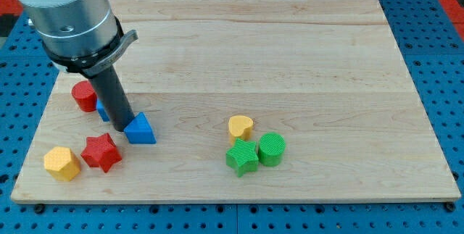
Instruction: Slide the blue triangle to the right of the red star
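Note:
The blue triangle (pixel 141 129) lies on the wooden board (pixel 304 53) at the view's lower left. The red star (pixel 101 152) lies just below and to the left of it, a small gap apart. My tip (pixel 124 127) rests at the triangle's left edge, touching it or nearly so, and above the right of the star. The dark rod rises from there up and to the left to the grey arm body.
A red block (pixel 84 96) and a partly hidden blue block (pixel 102 110) lie behind the rod. A yellow hexagon (pixel 61 164) sits left of the star. A yellow heart (pixel 241 127), green star (pixel 242 156) and green cylinder (pixel 272 148) cluster at lower centre.

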`<state>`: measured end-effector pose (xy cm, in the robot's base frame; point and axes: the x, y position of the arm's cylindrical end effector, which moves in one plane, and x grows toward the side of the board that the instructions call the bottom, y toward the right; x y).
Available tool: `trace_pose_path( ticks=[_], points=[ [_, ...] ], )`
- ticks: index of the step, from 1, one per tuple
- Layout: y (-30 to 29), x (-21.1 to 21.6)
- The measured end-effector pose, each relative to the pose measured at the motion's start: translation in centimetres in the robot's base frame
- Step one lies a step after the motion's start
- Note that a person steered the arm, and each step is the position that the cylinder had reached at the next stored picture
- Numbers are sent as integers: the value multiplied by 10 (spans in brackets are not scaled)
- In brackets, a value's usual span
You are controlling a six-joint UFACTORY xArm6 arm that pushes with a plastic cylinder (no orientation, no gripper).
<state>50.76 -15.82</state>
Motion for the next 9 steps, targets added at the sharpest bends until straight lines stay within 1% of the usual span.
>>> trace_pose_path(
  ticks=[1, 2, 3, 6, 9],
  points=[
    [-5, 1],
    [-1, -13],
    [19, -26],
    [28, 5],
    [26, 10]
  ],
)
